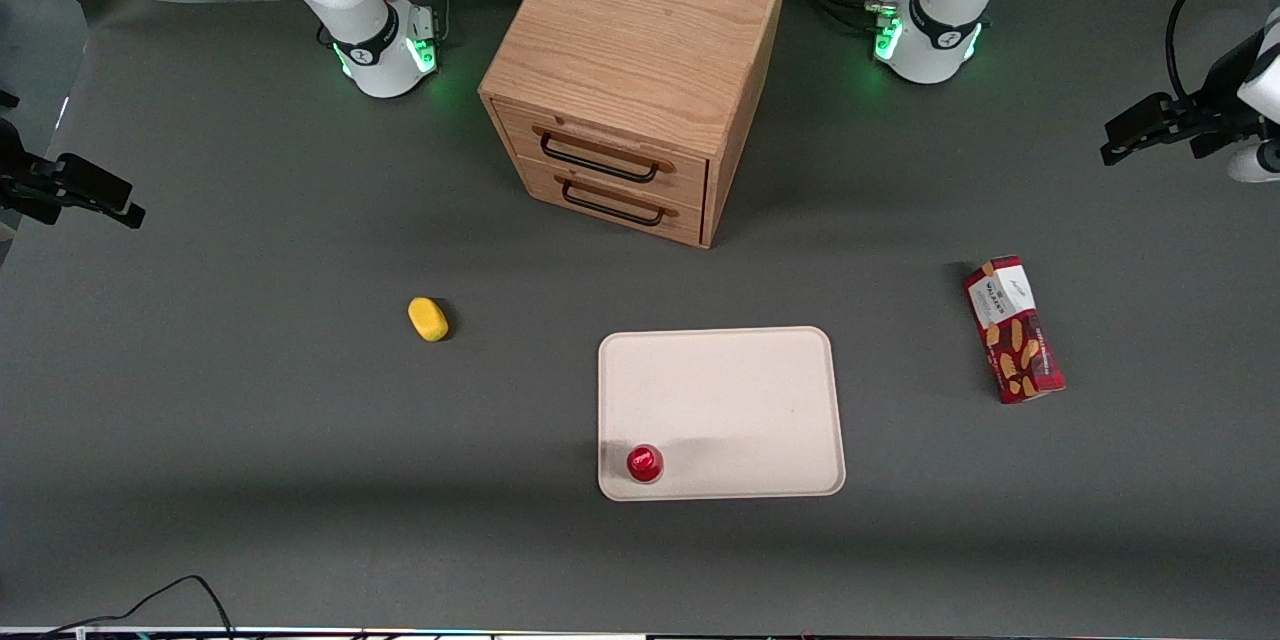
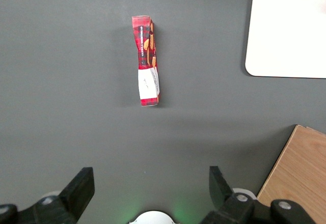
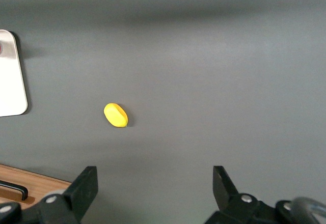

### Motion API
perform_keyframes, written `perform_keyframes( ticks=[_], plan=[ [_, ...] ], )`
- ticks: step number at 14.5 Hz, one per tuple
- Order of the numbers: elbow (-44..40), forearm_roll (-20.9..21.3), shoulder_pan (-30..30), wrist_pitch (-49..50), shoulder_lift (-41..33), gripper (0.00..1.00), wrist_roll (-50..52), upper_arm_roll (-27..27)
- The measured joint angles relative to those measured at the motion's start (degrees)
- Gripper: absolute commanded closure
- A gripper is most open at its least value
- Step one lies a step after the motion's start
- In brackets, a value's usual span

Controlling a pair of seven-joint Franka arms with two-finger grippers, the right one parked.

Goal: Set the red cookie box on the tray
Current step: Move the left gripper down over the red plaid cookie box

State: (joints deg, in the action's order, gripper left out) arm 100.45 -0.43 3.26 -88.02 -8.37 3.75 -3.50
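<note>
You had the worktop laid out with the drawer cabinet at the middle of its edge nearest the arm bases. The tray sat nearer the front edge, around mid-width, carrying only a small red cap at one corner. The red cookie box stood on its long narrow side on the bare worktop toward the working arm's end, well apart from the tray. Its long axis ran roughly from the arm-base edge to the front edge, with the white label end nearer the arm bases. Your hand hung above the worktop, wide open and holding nothing. The box lay straight ahead of it, lengthwise in line with the gap, so the fingers would likely span its narrow width.
</note>
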Motion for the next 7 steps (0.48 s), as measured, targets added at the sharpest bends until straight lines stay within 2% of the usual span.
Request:
perform_keyframes(
  ticks=[7],
  plan=[
    [0.0,0.0,-0.2,0.5,2.0,0.0,-0.5,0.0]
  ],
)
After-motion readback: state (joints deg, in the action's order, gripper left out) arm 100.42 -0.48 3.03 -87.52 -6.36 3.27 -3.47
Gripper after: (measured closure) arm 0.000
